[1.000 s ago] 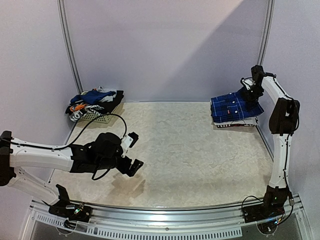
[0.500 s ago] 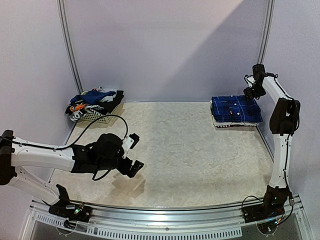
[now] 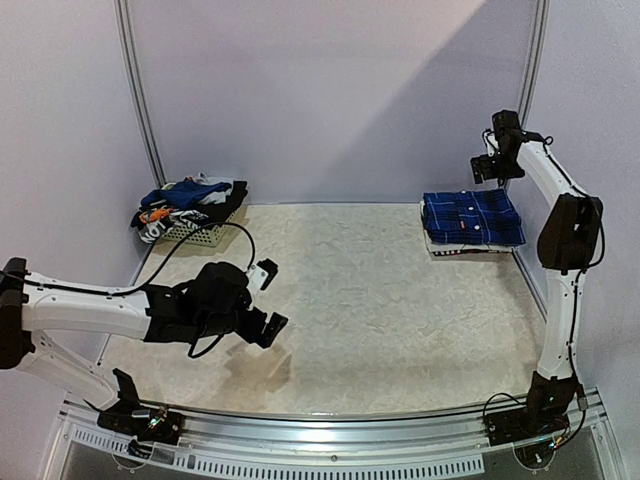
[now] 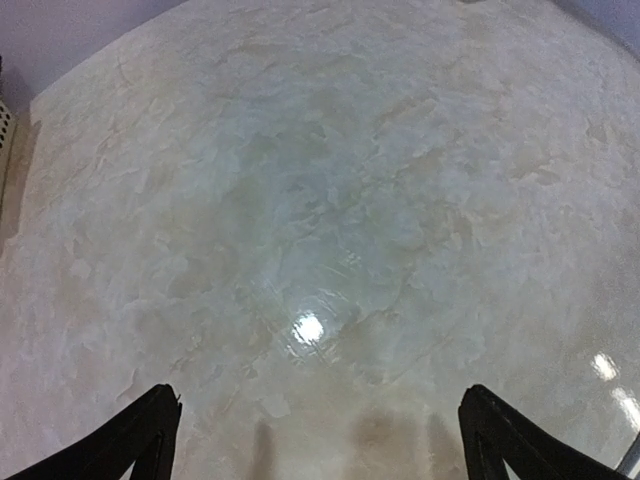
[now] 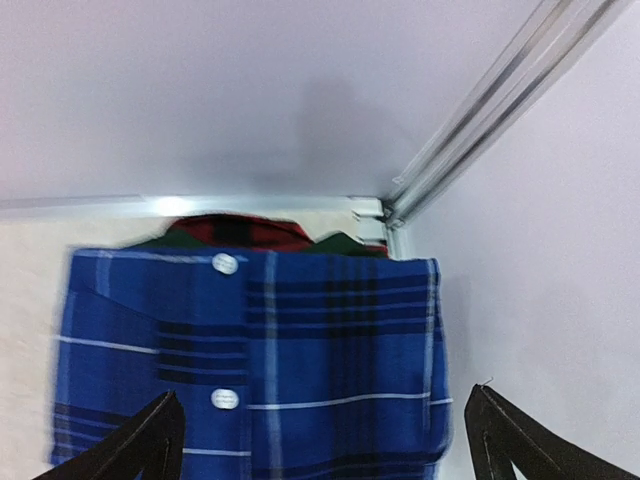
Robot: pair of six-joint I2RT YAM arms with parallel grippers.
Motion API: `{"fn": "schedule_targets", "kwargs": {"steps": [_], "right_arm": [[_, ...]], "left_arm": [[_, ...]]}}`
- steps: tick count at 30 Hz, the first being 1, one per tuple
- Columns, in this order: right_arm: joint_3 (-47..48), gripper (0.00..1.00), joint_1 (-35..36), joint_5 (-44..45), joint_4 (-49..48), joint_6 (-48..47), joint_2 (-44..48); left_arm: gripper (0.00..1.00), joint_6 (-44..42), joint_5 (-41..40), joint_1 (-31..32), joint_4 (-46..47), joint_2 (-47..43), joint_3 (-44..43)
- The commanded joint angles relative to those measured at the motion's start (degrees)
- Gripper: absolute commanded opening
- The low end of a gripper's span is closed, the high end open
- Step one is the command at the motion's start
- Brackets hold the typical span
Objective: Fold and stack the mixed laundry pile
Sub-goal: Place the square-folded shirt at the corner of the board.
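Right gripper (image 3: 487,166) hovering above folded blue-and-black plaid shirt (image 3: 471,216), jaws standing wide, gripping nothing. Shirt lying atop small stack (image 3: 466,247) in far right table (image 3: 380,300) corner. Left gripper (image 3: 268,299) hanging over bare table, jaws wide, holding nothing. Unfolded laundry pile (image 3: 190,199) sitting in white basket (image 3: 203,238), far left

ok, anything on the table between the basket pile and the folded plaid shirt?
Nothing: in the top view, only bare tabletop runs between the laundry pile and the plaid shirt.
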State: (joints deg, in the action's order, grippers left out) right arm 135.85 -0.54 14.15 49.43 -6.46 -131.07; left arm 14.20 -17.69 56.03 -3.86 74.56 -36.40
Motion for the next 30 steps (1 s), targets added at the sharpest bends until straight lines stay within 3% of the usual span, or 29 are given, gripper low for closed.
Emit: {"fn": "schedule_targets", "kwargs": {"steps": [1, 4, 12, 18, 30], "right_arm": [[-6.61, 0.99, -0.24, -8.73, -3.47, 15.29, 7.23], [-13.59, 0.99, 2.32, -12.55, -8.84, 20.06, 12.00], [-32.08, 0.99, 12.91, -11.24, -18.53, 23.25, 22.99], [-44.70, 0.99, 21.99, -10.07, -22.17, 23.31, 30.18], [-66.34, 0.99, 26.67, -16.51, -26.34, 29.38, 45.00]], "left_arm": [[1.00, 1.88, -7.54, 0.55, -3.23, -1.89, -2.40], [0.99, 1.67, -11.83, 0.47, -6.02, -1.71, -5.24], [1.00, 0.27, -26.09, -1.33, -12.84, 1.58, -15.22], [1.00, -1.52, -26.25, -7.02, -17.79, 4.09, -23.76], [0.91, -6.55, -21.82, -21.11, -24.14, 11.18, -38.03]]}}
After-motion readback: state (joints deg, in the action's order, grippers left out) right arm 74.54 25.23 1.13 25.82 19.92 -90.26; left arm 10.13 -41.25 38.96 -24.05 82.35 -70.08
